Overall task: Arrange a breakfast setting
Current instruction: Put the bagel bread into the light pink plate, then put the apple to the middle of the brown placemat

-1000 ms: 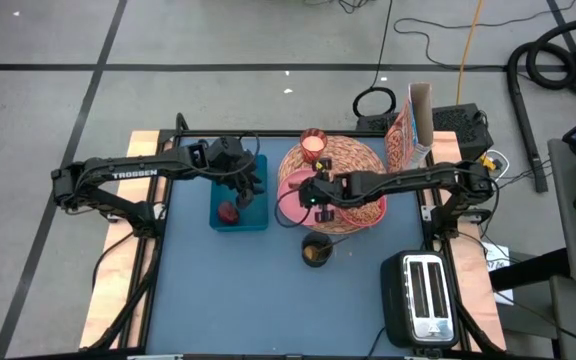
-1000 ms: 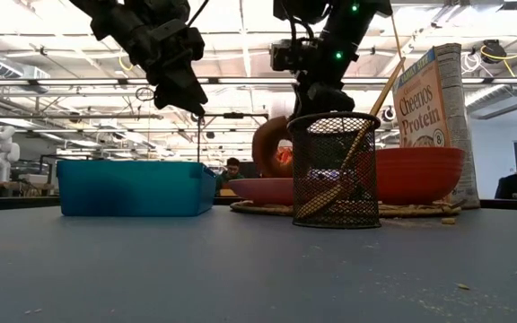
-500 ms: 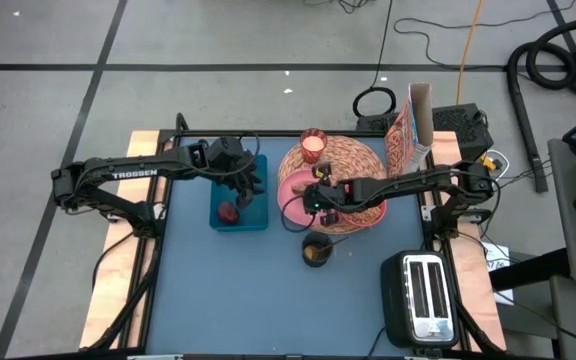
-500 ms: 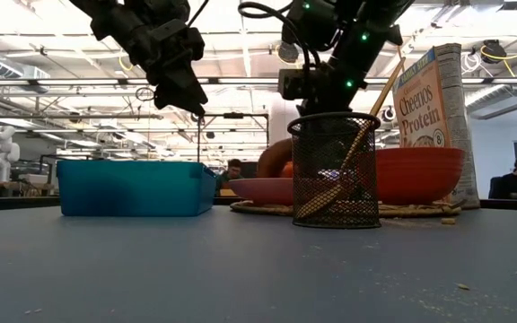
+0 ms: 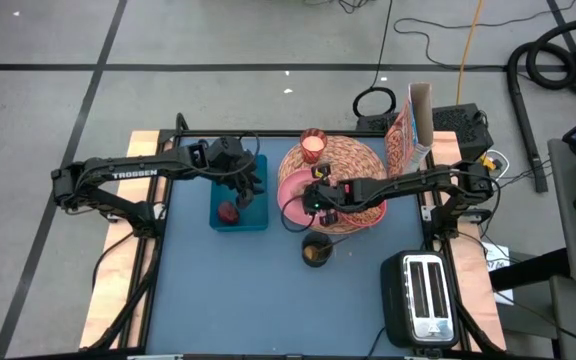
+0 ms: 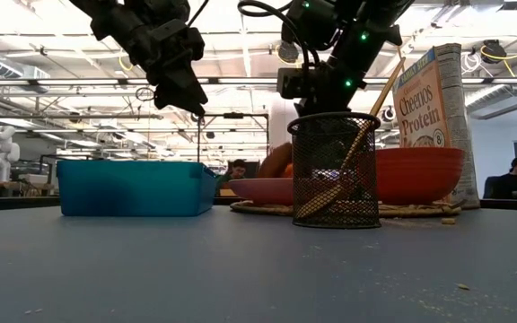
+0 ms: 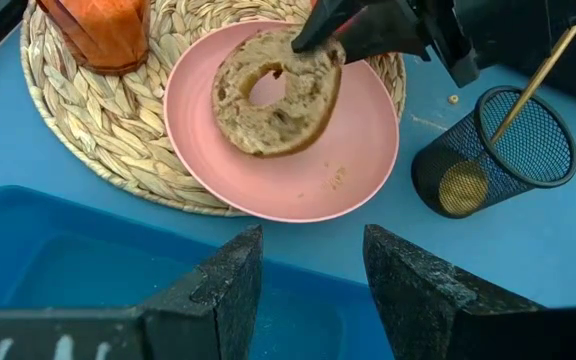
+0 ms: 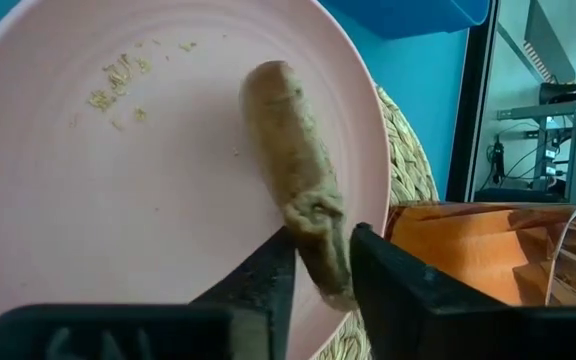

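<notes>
One bagel [image 7: 276, 92], tan and crumbly with a centre hole, is seen lying on the single pink plate [image 7: 338, 180], its flat face tilted up. Its rim is between the fingers of the right gripper [image 8: 318, 262], which are opening. One candle glass [image 7: 98, 30] stands beside it on the straw placemat [image 7: 78, 110]. The left gripper [image 7: 308, 290] is held parted over one blue bin [image 5: 239, 206].

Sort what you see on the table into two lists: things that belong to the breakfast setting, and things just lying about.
Breakfast setting: straw placemat, pink plate, bagel at the right gripper, coral-red bowl, Cheerios box, candle glass, dark-red fruit.

Lying about: teal bin, mesh cup, toaster.
</notes>
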